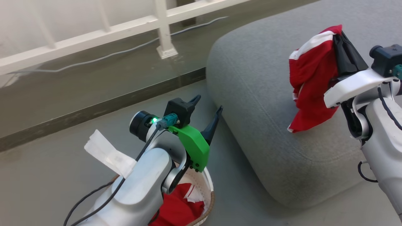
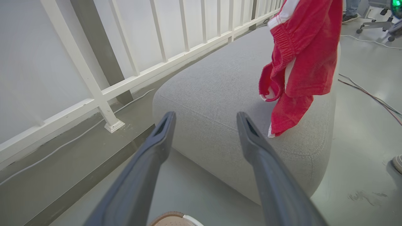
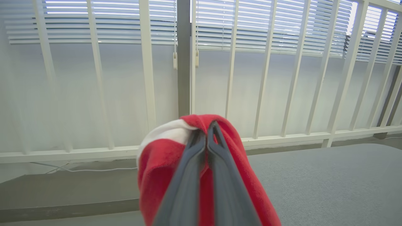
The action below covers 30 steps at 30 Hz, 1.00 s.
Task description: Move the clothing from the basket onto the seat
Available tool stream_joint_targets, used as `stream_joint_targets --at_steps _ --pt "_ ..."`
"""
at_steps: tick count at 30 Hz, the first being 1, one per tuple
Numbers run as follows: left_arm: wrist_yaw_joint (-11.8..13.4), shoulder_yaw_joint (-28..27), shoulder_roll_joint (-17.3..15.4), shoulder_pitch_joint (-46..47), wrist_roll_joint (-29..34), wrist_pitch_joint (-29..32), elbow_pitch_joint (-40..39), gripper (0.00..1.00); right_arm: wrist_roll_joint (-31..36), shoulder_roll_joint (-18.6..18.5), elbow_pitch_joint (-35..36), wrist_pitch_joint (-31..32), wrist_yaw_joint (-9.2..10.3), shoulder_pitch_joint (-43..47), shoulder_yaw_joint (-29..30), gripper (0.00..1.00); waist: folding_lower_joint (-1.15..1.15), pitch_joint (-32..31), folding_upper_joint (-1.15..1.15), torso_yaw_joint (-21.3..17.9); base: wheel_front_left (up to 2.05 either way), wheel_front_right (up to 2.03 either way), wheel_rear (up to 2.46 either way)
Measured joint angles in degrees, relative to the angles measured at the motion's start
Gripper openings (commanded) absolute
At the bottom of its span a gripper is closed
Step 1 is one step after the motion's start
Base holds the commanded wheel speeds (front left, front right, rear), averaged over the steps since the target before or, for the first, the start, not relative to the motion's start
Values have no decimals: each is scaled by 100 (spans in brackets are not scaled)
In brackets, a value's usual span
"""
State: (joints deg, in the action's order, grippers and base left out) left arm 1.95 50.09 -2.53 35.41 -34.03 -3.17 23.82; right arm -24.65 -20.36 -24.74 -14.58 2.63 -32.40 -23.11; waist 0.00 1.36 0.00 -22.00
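Over the grey seat [image 1: 251, 78], the head view shows the right gripper [image 1: 340, 39] holding the red shorts [image 1: 309, 78] up, their lowest corner touching the seat. Another red garment [image 1: 179, 208] lies in the basket [image 1: 209, 201] beneath the left gripper [image 1: 209, 103]. Left wrist view: jaws wide apart, nothing between them, with the shorts hanging beyond. Right wrist view: jaws together, clamped on the shorts' white-striped fold.

Basket [image 1: 211, 201] on floor [image 1: 47, 175] left of seat [image 1: 251, 78]; shorts [image 1: 309, 78] above seat, hem touching; jersey [image 1: 179, 210], probably, in basket.
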Motion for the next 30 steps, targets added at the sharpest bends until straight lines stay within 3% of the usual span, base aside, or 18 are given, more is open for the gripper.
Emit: stream_joint_targets --at_steps 12,24,30 --pt "-191 459 12 -87 48 -5 -247 100 -63 -290 448 0 94 435 578 0 0 266 0 -790 0 0 0" --pt "-198 526 -7 -75 88 10 -330 100 -64 -199 642 0 51 442 731 0 0 741 0 -966 0 0 0" --pt "-102 449 -16 -28 208 11 -419 100 -68 -212 563 0 -59 -118 764 0 0 959 0 -959 0 0 0"
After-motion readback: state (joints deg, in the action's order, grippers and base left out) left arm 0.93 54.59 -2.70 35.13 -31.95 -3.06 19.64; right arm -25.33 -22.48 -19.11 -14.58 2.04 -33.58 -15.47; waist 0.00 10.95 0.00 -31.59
